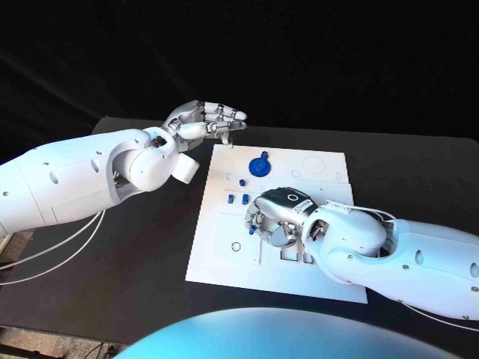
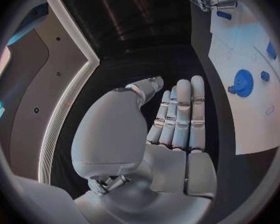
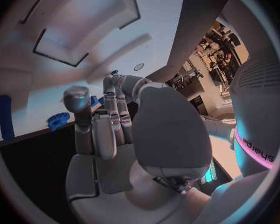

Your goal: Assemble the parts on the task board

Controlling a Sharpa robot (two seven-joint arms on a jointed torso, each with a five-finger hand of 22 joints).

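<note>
A robotics lab: a black table (image 1: 110,269) against black drapes, and cluttered equipment racks (image 3: 205,67) in the room behind.

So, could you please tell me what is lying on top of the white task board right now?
On the task board lie a blue gear-like part and a few small blue pieces. The right hand hangs over its middle, hiding whatever lies beneath.

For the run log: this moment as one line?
left hand: open, off task board | right hand: over board, grasp unclear | blue gear: on board
</note>
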